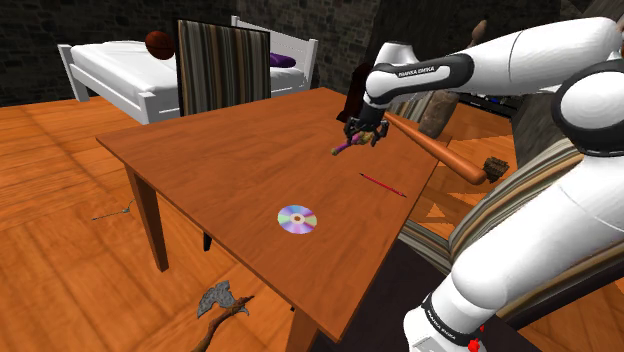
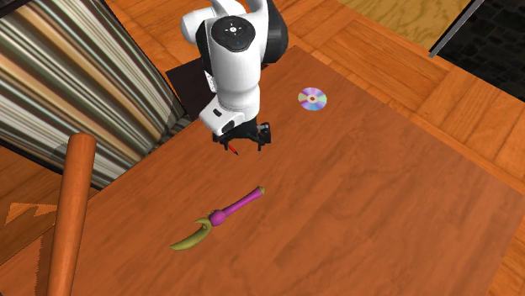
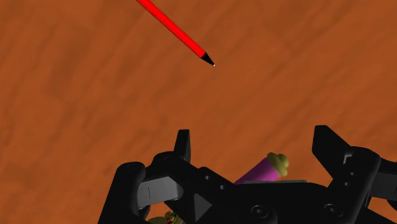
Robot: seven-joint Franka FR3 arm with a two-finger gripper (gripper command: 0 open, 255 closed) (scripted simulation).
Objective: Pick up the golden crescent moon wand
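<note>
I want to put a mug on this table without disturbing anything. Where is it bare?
The widest bare stretch of the table runs from the disc to the edge by the striped chair. It is crowded toward the shoulder view's right, where the wand, red pencil and open gripper are close together.

Shiny disc [image 1: 297,219] laid flat on a wooden table [image 1: 230,160], red pencil [image 1: 383,184] set apart from it, axe [image 1: 217,300] laid on the floor, white bed [image 1: 120,65] placed beyond.
</note>
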